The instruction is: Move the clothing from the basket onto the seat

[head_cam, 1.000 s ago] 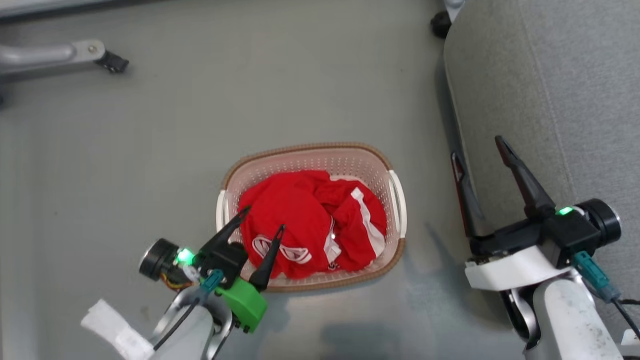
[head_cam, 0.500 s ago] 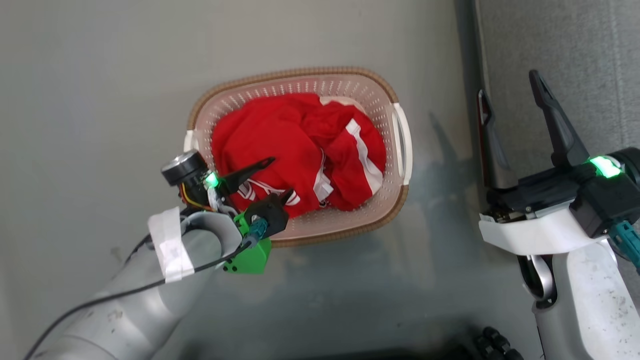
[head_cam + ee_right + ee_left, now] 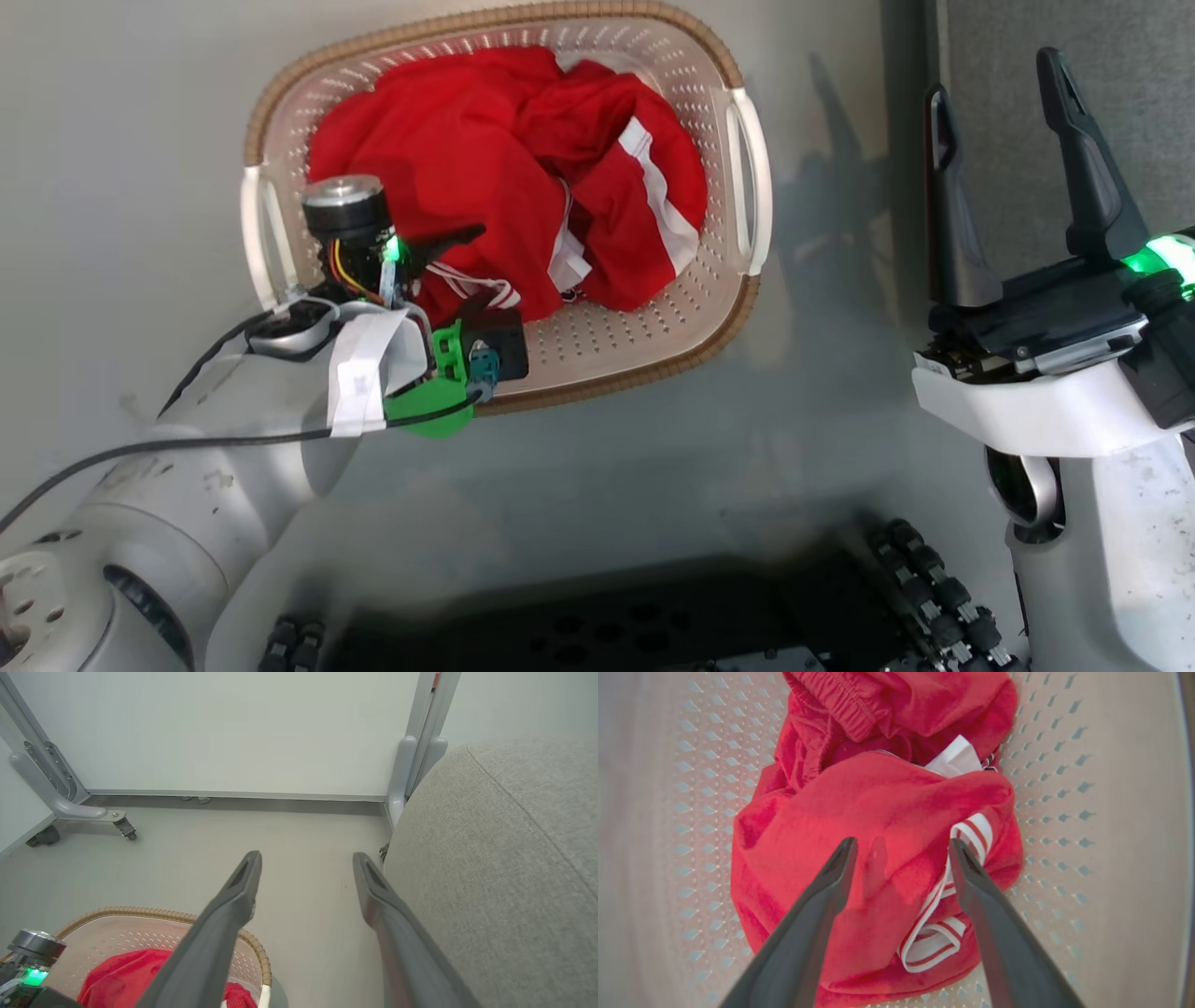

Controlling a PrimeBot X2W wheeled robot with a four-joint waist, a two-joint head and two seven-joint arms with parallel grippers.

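- Left tool (image 3: 902,843) is down inside the basket (image 3: 653,327), with its fingers spread wide astride a fold of the clothing (image 3: 878,812). It grips nothing, and I cannot tell whether the tips touch the cloth.
- Step in hand, I'd say, is the first pick. The clothing lies heaped in the basket, with none on the seat.
- Next move calls for sinking a touch deeper and closing on that fold beside the striped trim (image 3: 934,933). Then it must lift clear of the rim (image 3: 644,369). The loose cloth may drag more out with it.
- Right tool (image 3: 994,79) hangs wide open and empty at the edge of the seat (image 3: 504,858).
- The basket sits on a smooth grey floor (image 3: 607,467), near the seat.
- Farther off are a pale wall (image 3: 233,732) and a grey frame leg (image 3: 70,809) on a caster.
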